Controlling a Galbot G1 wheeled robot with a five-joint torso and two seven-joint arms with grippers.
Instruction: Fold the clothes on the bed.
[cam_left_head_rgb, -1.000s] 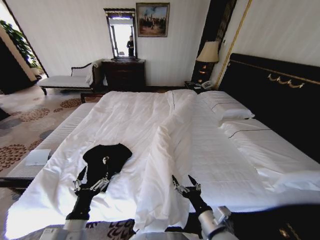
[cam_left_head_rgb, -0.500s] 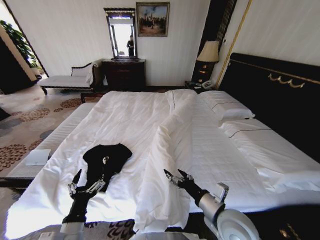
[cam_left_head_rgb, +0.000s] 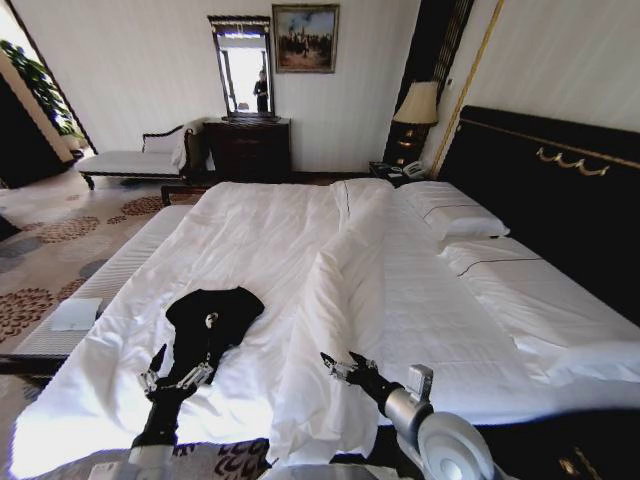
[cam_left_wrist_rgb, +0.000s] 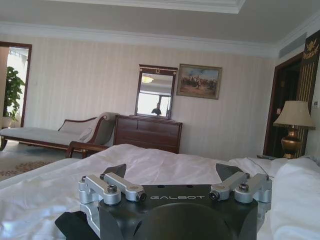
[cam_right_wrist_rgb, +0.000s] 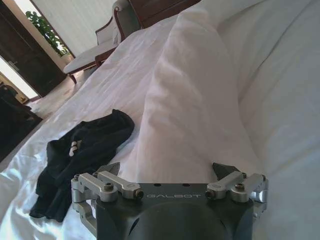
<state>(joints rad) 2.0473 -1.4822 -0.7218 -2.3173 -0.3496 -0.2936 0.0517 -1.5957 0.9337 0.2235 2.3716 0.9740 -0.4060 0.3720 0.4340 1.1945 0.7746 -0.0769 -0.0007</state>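
One black T-shirt (cam_left_head_rgb: 208, 318), spread roughly flat on the white duvet near the foot edge of the bed (cam_left_head_rgb: 400, 300), on the robot's left side; a small pale patch shows on it, lettering not readable. In the right wrist view the shirt (cam_right_wrist_rgb: 82, 150) lies just beside a tall fold of duvet (cam_right_wrist_rgb: 192, 115) that runs up the bed's middle.

Two grippers, both w/ fingers spread wide, neither holding anything. Left gripper (cam_left_head_rgb: 172, 370) hovers at the shirt's near end, close above it; contact can't be told. Right gripper (cam_left_head_rgb: 338, 366) is over the duvet fold by the bed's near side edge, apart from the shirt, angled toward it.

"GALBOT" reads on each gripper body in the left wrist view (cam_left_wrist_rgb: 177, 198) and the right wrist view (cam_right_wrist_rgb: 176, 196).

Counts: two pillows (cam_left_head_rgb: 455, 215) by the dark headboard (cam_left_head_rgb: 560, 190); one lamp (cam_left_head_rgb: 417, 105) on a nightstand; one dresser (cam_left_head_rgb: 248, 148) w/ one mirror (cam_left_head_rgb: 241, 68) above; one framed painting (cam_left_head_rgb: 305, 39); one chaise (cam_left_head_rgb: 135, 160) at the far wall; one striped bench (cam_left_head_rgb: 90, 300) along the bed's foot w/ one pale sheet of paper (cam_left_head_rgb: 75, 314) on it.
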